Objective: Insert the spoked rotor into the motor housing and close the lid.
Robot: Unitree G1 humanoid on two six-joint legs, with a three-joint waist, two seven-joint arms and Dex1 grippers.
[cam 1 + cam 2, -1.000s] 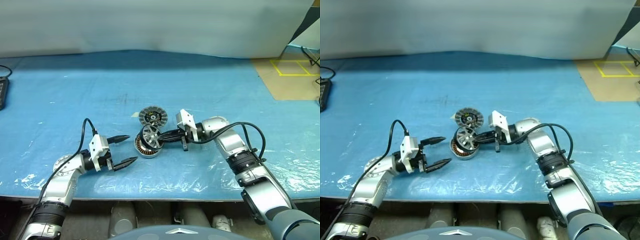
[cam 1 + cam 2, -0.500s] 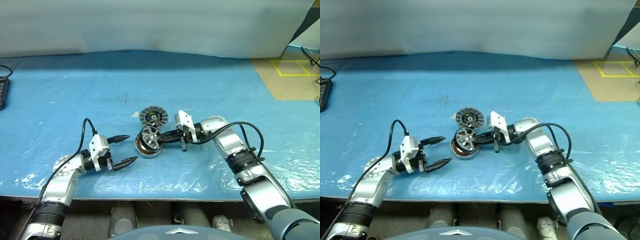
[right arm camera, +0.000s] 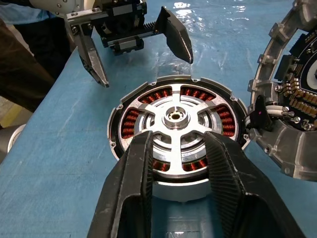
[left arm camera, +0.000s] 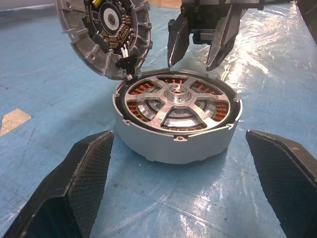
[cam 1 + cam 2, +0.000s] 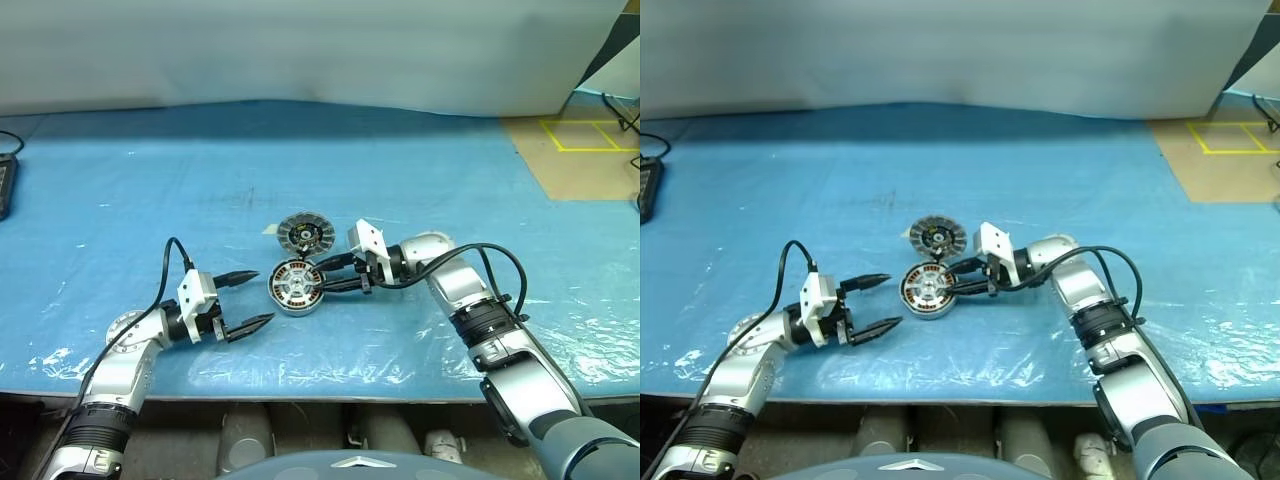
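Note:
The spoked rotor (image 4: 177, 96) lies flat inside the motor housing (image 4: 173, 141), with copper windings showing between its spokes. The housing (image 5: 296, 288) sits mid-table on the blue sheet. The lid (image 5: 305, 233) stands tilted just behind it, toothed face toward the housing, with its edge at the housing's rim. My right gripper (image 5: 325, 277) hovers at the housing's right edge; its fingers (image 3: 133, 188) are apart and hold nothing. My left gripper (image 5: 262, 296) is wide open to the left of the housing, pointing at it.
Blue plastic sheet (image 5: 200, 180) covers the table, wrinkled near the front edge. A dark device (image 5: 5, 185) lies at the far left edge. A brown patch of the table top with yellow tape (image 5: 585, 135) shows at the back right.
The rotor, held tilted over the housing by my right gripper, now lies flat inside it. The right gripper's fingers have parted and let it go. The left arm has not moved.

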